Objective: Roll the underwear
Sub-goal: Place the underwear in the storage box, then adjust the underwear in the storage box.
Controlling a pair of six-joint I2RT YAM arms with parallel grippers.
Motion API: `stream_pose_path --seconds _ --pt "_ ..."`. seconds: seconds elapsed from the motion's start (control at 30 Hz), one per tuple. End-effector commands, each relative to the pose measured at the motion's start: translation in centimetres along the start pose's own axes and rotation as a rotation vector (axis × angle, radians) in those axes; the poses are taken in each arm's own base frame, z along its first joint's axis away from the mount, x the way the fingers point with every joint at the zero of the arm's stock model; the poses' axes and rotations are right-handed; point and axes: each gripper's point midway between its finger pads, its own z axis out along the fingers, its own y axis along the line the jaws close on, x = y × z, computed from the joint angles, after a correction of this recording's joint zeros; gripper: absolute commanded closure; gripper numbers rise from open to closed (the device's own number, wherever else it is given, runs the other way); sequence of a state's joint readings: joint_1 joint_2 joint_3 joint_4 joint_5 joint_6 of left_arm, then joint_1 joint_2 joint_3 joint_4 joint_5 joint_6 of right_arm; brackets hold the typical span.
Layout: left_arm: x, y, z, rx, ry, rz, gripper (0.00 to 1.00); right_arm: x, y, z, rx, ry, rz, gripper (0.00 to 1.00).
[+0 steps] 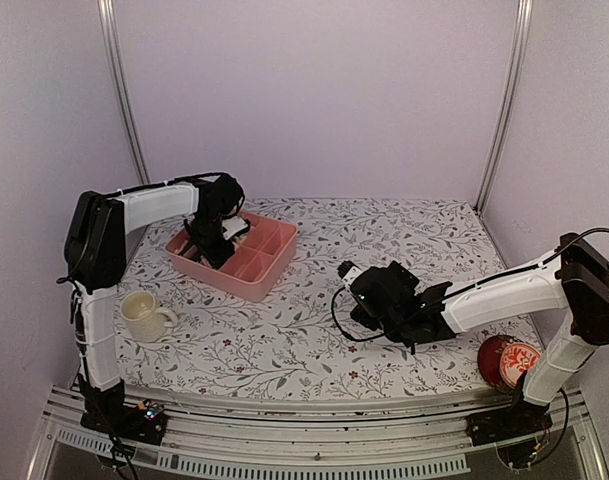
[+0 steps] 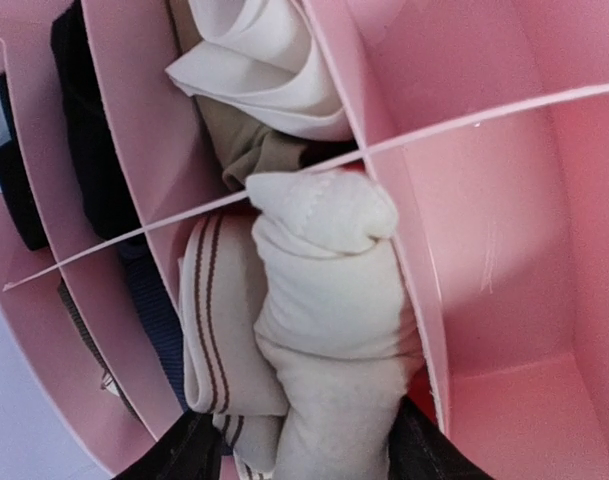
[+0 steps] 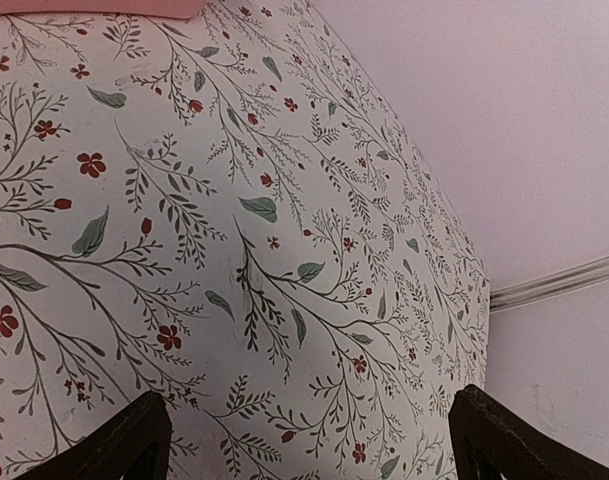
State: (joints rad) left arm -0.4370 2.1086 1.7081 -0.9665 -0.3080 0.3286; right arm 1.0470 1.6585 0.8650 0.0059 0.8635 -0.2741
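The pink tray (image 1: 267,268) stands at the back left, and my left gripper (image 1: 206,243) reaches down into it. In the left wrist view a rolled pale underwear (image 2: 329,300) lies in a tray (image 2: 504,250) compartment between the left gripper's (image 2: 304,455) fingers, which stand open a little wider than the roll. A cream cloth with brown stripes (image 2: 219,310) lies against it. The olive-brown underwear with a cream-white part (image 2: 259,90) fills the compartment beyond the divider. My right gripper (image 1: 352,275) hovers open over the floral tablecloth at mid-table, and in its own wrist view this gripper (image 3: 309,440) holds nothing.
Black bundles (image 2: 84,130) sit in the tray's neighbouring compartments. A cream mug (image 1: 144,315) stands at the front left of the table. A red round tin (image 1: 509,362) sits at the front right beside the right arm's base.
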Motion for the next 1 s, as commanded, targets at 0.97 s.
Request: stream_pose_path --seconds 0.97 --pt "-0.1 -0.7 -3.0 0.122 -0.006 0.042 0.73 -1.0 -0.8 -0.5 0.025 -0.015 0.017 0.01"
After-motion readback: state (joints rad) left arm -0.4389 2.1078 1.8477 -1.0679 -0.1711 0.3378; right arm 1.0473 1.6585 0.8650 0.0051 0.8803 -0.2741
